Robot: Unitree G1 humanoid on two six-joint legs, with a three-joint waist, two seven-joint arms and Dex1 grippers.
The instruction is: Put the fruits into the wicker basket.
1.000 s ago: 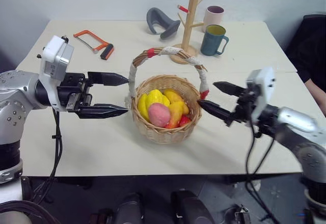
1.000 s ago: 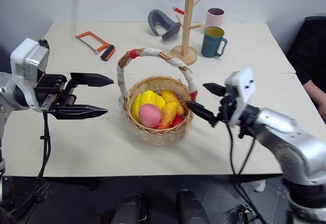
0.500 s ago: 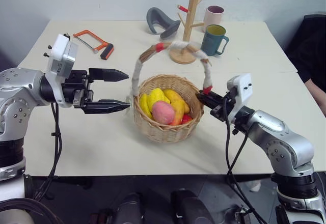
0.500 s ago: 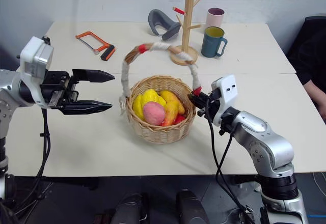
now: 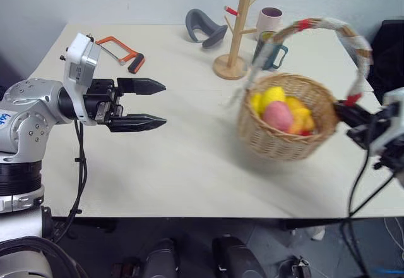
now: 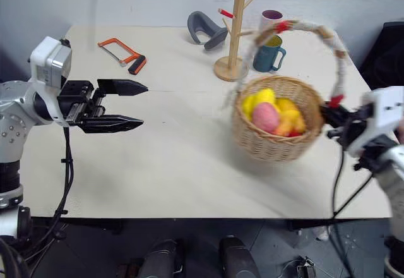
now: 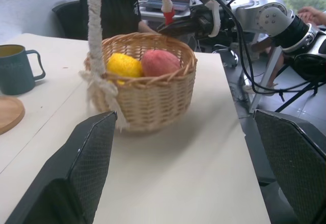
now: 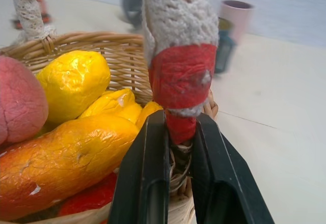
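Cream table point(image 5: 189, 164) scene: left gripper point(image 5: 154, 104) spread, empty, well apart from wicker basket point(image 5: 284, 142). Lemon point(image 5: 273, 96) and peach point(image 5: 276, 115) inside. Right gripper point(image 8: 175, 183) pinches handle base; basket lifted and moving fast to the right, avoid tipping.

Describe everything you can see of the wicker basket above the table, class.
The wicker basket is round, light tan and woven, with a tall arched handle wrapped in white cloth with red bands. It is held tilted above the right part of the table, in front of the teal mug. It holds a yellow lemon, a pink peach and other fruit. The right gripper's jaws are shut on the handle's base.
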